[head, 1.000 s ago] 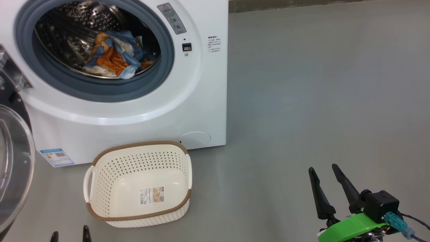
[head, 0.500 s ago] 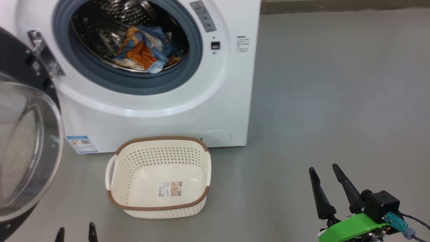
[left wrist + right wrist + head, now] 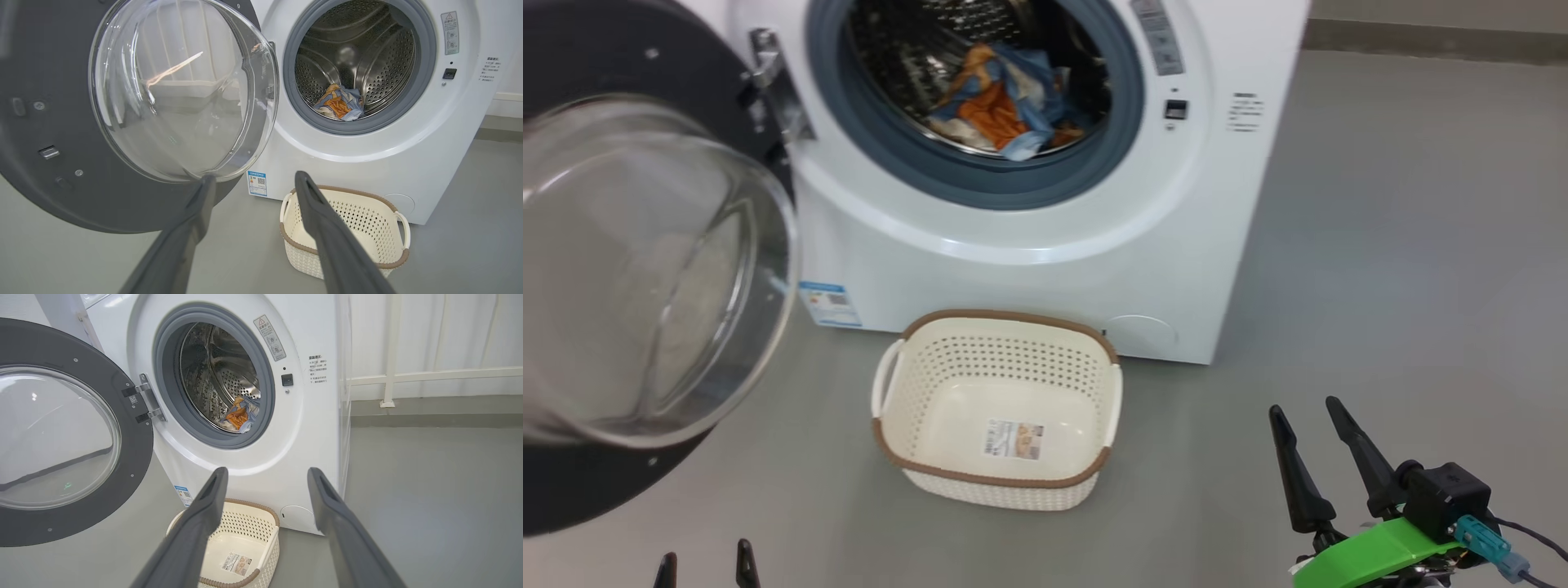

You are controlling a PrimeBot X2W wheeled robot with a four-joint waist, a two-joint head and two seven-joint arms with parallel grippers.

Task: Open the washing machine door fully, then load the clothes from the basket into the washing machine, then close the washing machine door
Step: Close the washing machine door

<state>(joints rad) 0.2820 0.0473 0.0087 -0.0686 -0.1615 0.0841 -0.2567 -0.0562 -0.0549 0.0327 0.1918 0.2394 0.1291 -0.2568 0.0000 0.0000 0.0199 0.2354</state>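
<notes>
The white washing machine stands with its door swung wide to the left, black rim and clear glass bowl facing me. The clothes, blue and orange, lie inside the steel drum. On the floor in front sits the cream basket with a brown rim, holding nothing but a label. My right gripper hovers open at the lower right, away from the basket. The tips of my left gripper peek up at the bottom edge, open, below the door. Both wrist views show the fingers spread with nothing between them.
Grey floor stretches to the right of the machine. A blue label sticker marks the machine's lower left front. The open door juts out over the floor on the left. A white rail runs along the wall behind.
The head camera has turned left, so the machine, door and basket sit further right in the picture. Both grippers have swung left along with it and stay open.
</notes>
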